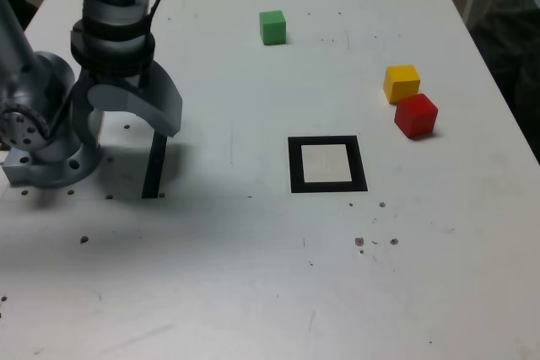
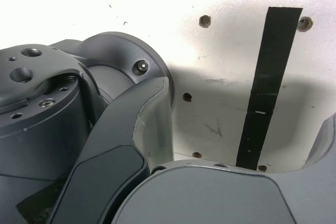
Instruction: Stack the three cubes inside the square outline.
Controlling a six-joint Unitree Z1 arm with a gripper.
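Bright overhead light washes out the table [image 1: 253, 292], with soft shadows and slight blur.

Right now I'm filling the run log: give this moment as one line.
stage: start | gripper: open, empty, over black strip | green cube, yellow cube, red cube: outside square outline | stacked: none

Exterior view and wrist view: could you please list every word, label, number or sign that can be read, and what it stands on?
None: no readable text in either view.
The green cube, yellow cube and red cube have plain faces.
The square outline and black strip are unlettered markings.
The gripper shows no label.
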